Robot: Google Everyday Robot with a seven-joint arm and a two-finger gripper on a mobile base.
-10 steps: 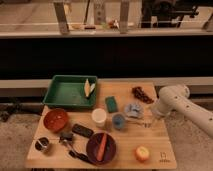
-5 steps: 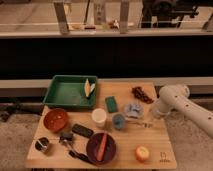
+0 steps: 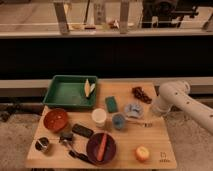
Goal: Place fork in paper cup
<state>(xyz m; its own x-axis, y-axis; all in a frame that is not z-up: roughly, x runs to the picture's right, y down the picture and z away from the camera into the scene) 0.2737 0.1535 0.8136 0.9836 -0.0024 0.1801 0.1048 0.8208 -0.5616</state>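
The white paper cup (image 3: 99, 117) stands upright near the middle of the wooden table (image 3: 160, 140). The smaller blue-grey cup (image 3: 118, 121) stands just right of it. The fork (image 3: 139, 122) is a thin silvery line lying flat on the table, right of the blue-grey cup. My white arm (image 3: 172, 95) reaches in from the right. My gripper (image 3: 153, 116) is at its lower end, over the table's right side, just right of and above the fork's far end.
A green tray (image 3: 59, 92) sits at the back left, with a green sponge (image 3: 111, 104) and a blue-white item (image 3: 133, 109) nearby. A red bowl (image 3: 55, 119), a metal tin (image 3: 43, 145), a dark bowl (image 3: 92, 147) holding an orange stick, and an orange fruit (image 3: 142, 153) sit along the front.
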